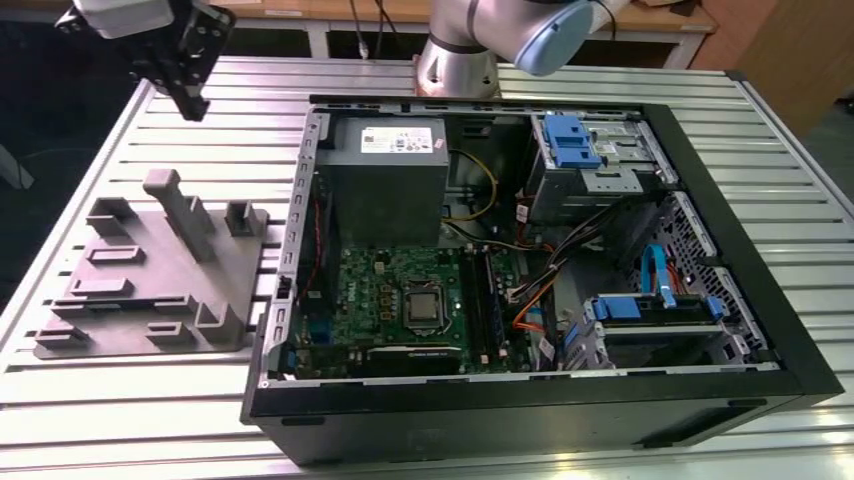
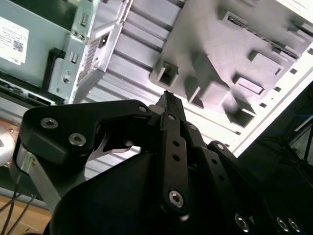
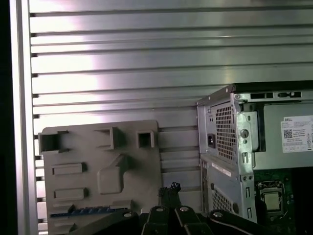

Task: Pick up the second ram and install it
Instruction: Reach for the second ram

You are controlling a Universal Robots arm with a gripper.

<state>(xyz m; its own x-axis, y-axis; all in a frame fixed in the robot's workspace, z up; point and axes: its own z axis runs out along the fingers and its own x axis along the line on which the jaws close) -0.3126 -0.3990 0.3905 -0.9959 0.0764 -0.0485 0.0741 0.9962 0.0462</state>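
The tool point(image 1: 196, 108) is hanging closed and empty above the slatted tabletop point(image 1: 134, 400), at about eleven o'clock from the open computer case point(image 1: 534, 400) in the exterior view. In both wrist views its tips point(image 2: 168, 97) point(image 3: 171, 187) are meeting with nothing between them. The second ram point(image 3: 83, 212) is sitting in the grey holder point(image 3: 142, 171), which in the exterior view is lying at nine o'clock from the case point(image 1: 227, 270). In the first wrist view the stick is showing as a thin blue strip standing on edge in a slot along one border of that holder, just beside the tool's tips. It has not been taken up yet. Judging by its build, the stick is looking very light and stiff but thin, so weight is not the worry. Its chips and contact edge are likely the delicate parts, and the smooth flat faces may be slippery under hard pads. The safest hold is probably across the two flat faces near the middle of the exposed upper edge — squarely, so that it is not twisting — leaving the contact edge free. Inside the case, the green motherboard point(image 1: 400, 295) and its long black slots point(image 1: 483, 300) are lying open to view, though I cannot tell whether any slot is already filled.
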